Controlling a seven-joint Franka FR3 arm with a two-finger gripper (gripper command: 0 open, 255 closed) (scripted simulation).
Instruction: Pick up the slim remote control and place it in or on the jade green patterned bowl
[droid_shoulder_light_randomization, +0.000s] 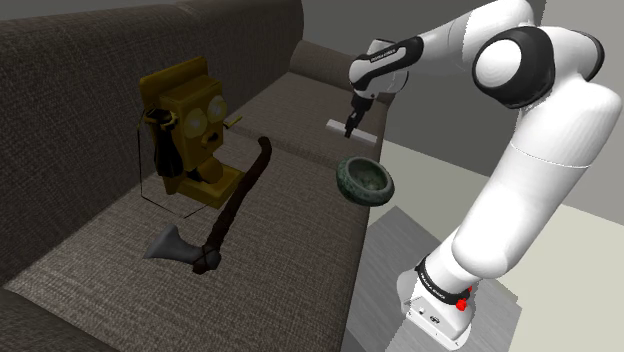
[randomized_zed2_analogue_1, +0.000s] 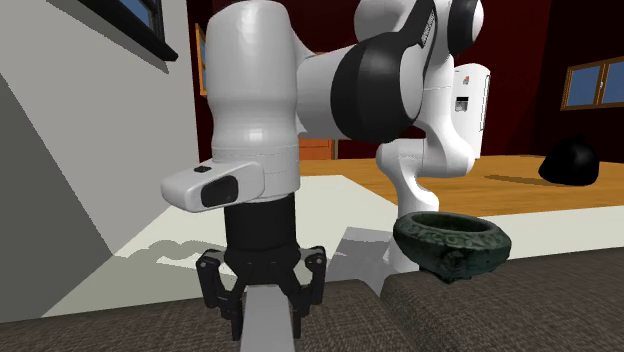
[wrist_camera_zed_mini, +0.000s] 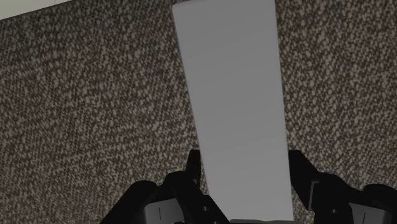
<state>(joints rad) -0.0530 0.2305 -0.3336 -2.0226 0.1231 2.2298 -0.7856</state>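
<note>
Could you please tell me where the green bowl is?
In the shoulder view, the green bowl sits right of centre on the sofa, at its front edge, below the grey remote.

The arm (droid_shoulder_light_randomization: 530, 150) is made of glossy white, rounded links with dark grey-black bands at the joints; the link just above the stand (droid_shoulder_light_randomization: 440, 318) wears a black collar with small white lettering, and there are red marks where it meets the stand; the stand itself is a pale box. Far from the stand, a black wrist segment carries white lettering; a flat white flange shows a dark oval inset; farthest from the stand, the gripper (randomized_zed2_analogue_1: 267, 318) is all black with two angular fingers (randomized_zed2_analogue_1: 215, 290).
</note>
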